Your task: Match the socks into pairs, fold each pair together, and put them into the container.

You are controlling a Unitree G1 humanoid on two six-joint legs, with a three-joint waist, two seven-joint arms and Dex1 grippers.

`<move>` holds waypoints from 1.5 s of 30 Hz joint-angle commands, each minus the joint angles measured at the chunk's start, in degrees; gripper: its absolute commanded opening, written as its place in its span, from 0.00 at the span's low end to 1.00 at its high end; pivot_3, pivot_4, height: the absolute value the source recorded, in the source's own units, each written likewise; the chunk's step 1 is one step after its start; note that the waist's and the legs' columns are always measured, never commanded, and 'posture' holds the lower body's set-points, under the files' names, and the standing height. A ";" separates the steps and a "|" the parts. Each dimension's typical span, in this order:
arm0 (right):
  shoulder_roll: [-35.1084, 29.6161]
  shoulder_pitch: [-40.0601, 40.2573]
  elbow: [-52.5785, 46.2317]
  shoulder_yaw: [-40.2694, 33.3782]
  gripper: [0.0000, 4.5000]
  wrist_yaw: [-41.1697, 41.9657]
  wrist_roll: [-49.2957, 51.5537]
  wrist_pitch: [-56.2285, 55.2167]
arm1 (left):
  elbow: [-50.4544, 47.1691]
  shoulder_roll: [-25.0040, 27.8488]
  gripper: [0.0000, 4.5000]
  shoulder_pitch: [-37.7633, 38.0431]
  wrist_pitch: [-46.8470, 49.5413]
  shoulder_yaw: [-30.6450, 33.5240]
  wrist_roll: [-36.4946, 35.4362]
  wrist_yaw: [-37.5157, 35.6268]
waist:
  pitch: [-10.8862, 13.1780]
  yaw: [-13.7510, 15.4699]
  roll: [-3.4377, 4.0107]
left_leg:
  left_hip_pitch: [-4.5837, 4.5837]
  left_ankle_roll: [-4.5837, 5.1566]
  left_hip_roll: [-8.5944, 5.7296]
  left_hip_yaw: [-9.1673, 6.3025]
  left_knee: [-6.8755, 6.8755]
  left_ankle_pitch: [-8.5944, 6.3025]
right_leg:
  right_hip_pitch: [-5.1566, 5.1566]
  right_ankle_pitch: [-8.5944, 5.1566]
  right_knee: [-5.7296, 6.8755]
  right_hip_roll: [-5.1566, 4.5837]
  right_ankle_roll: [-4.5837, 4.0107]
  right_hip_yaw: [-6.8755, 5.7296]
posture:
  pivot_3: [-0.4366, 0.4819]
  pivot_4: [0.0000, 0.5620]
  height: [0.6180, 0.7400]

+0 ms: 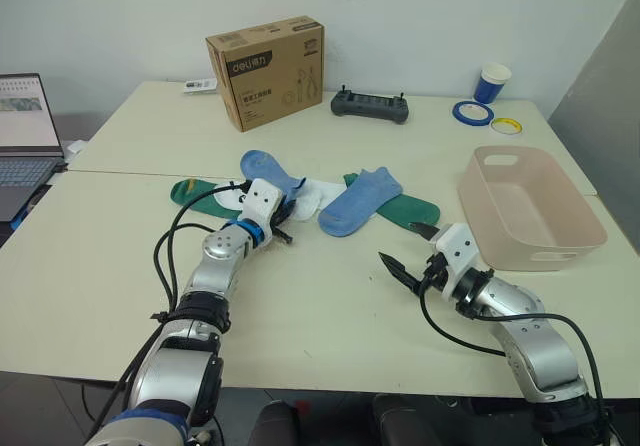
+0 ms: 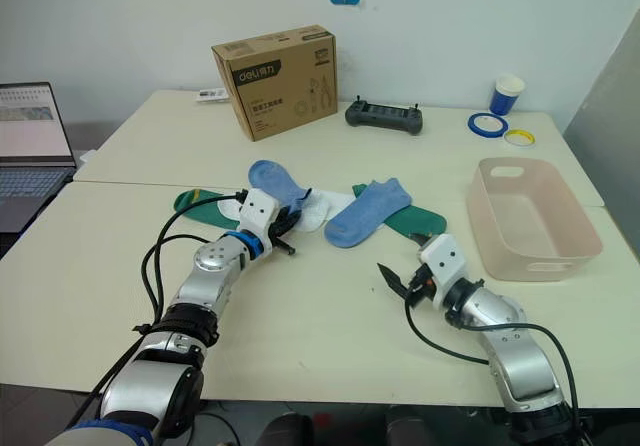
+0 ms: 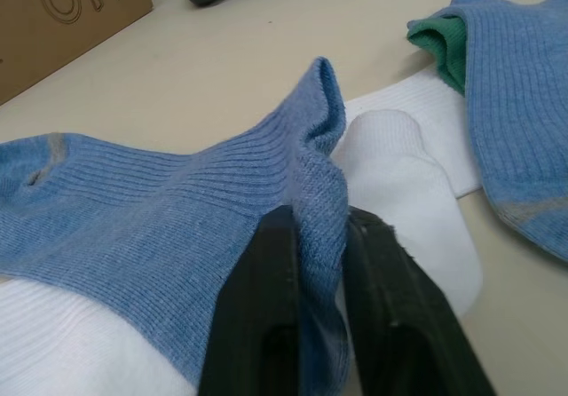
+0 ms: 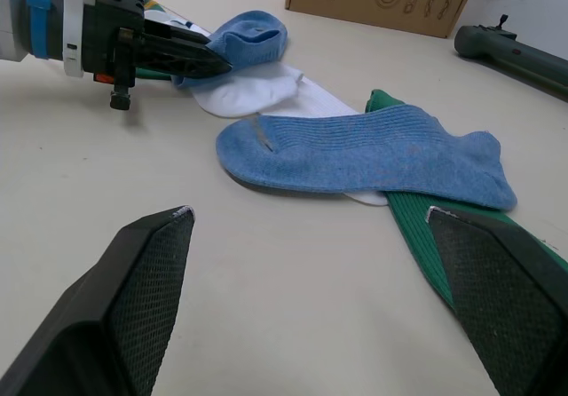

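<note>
Head camera: the left gripper (image 1: 287,209) pinches the cuff of a blue sock (image 1: 268,174) in the sock pile at the middle of the table (image 1: 330,306). A second blue sock (image 1: 360,201) lies just to the right, draped across a green sock (image 1: 408,209) and touching white socks (image 1: 312,196) between the two blues. Another green sock (image 1: 195,194) pokes out at the pile's left end. The right gripper (image 1: 408,248) hovers low over bare tabletop near the second blue sock, fingers spread wide and holding nothing. The pink tub (image 1: 530,211) sits empty at the table's right side, a small gap away from the socks. Behind the pile stand a cardboard box (image 1: 266,68) and a black controller (image 1: 370,105).

Left wrist: two black fingers (image 3: 257,316) are clenched on a ridge of blue sock fabric, white socks beneath and beside it.

Right wrist: the parted fingers (image 4: 133,298) frame the second blue sock on the green one, with the left gripper beyond gripping its own sock.
</note>
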 commanded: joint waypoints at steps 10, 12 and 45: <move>-0.16 -0.88 -0.60 -0.69 1.00 0.68 0.81 -0.79 | -34.48 8.73 0.01 14.32 16.36 1.60 -8.89 -11.44 | 0.00 -0.25 0.01 | 0.01 -0.01 0.05 0.00 0.00 0.00 | 0.00 0.00 0.04 -0.01 -0.01 -0.01 | 0.48 0.27 1.00; -0.70 -0.81 -0.14 -1.33 1.00 1.17 1.10 -1.01 | -45.16 13.47 0.01 18.89 24.42 0.09 -12.84 -17.48 | 0.00 -0.33 0.01 | 0.03 -0.01 0.05 0.01 0.01 0.00 | 0.01 0.00 0.04 -0.01 -0.01 0.00 | 0.48 0.27 1.00; -10.19 5.39 -10.92 -5.50 1.00 8.96 18.55 26.13 | -37.90 13.48 0.97 13.48 31.82 -1.88 -16.76 -17.24 | 0.04 -0.47 0.14 | -0.03 0.03 0.04 -0.01 0.52 -0.01 | 0.08 -0.04 0.07 -0.02 0.29 0.09 | 0.48 0.27 1.00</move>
